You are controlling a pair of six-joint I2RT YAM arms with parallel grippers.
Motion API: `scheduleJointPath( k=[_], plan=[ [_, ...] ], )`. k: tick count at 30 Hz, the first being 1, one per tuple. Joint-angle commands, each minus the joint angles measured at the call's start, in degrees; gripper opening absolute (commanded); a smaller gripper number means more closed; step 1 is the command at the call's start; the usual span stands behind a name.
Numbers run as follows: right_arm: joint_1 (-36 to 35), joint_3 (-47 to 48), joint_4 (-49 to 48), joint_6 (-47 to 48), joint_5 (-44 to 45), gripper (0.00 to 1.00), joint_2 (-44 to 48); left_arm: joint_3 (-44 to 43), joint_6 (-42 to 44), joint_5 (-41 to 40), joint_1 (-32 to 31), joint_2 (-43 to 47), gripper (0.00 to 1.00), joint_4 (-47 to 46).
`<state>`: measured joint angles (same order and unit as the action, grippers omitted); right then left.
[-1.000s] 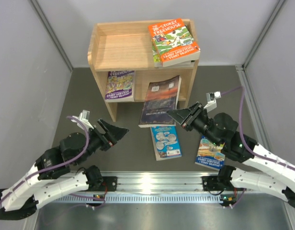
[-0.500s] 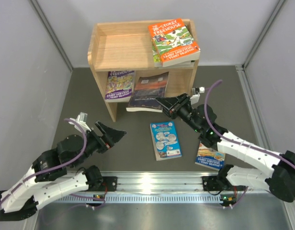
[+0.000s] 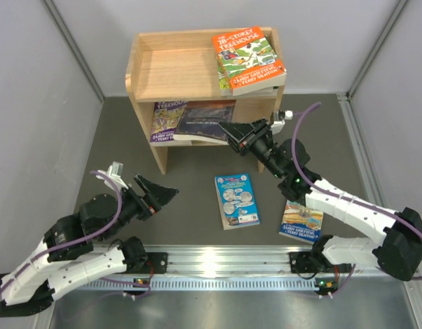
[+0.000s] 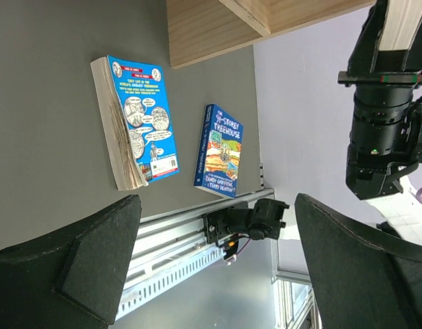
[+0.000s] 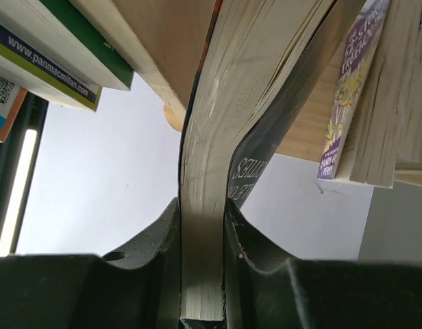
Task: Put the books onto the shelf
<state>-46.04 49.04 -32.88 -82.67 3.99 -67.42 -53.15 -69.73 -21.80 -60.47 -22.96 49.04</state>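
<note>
Left gripper (image 3: 163,195) hangs low near the rail, jaws spread wide, nothing in them. Light-blue book (image 3: 236,200) lies flat mid-table; dark-blue book (image 3: 301,221) lies flat beneath the right arm. Right gripper (image 3: 229,130) is clamped on the dark book (image 3: 204,118), held at the mouth of the lower tier of the shelf (image 3: 173,72), beside the purple book (image 3: 166,120). Green books (image 3: 249,60) lie stacked on top.

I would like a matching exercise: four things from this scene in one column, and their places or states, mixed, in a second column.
1. green book
2. dark book
3. light blue book
4. left gripper

A. flat on the table
B. open, empty
C. on top of the shelf
D. held by the right gripper

Pairs: 1-C; 2-D; 3-A; 4-B
</note>
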Motion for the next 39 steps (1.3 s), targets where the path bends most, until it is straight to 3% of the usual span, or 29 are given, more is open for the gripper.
scheduleJointPath(
  k=[1, 10, 23, 39],
  plan=[
    [0.87, 6.59, -14.14, 0.41, -0.12, 0.0, -0.34, -0.82, -1.72, -1.84, -0.18, 0.72, 0.99, 2.55],
    [-0.01, 15.11, -14.58, -0.03, -7.14, 0.0, -12.64, -0.73, -2.25, -3.24, -0.18, 3.27, 0.99, 4.48],
    [-0.8, 19.08, -14.32, 0.5, -12.69, 0.0, -26.61, -2.31, -3.65, -5.44, -0.18, 5.82, 0.99, 10.02],
    [1.65, 22.51, -8.86, 0.76, -12.25, 0.0, -31.72, -1.0, -5.5, -7.03, -0.18, 7.05, 0.99, 11.61]
  ],
)
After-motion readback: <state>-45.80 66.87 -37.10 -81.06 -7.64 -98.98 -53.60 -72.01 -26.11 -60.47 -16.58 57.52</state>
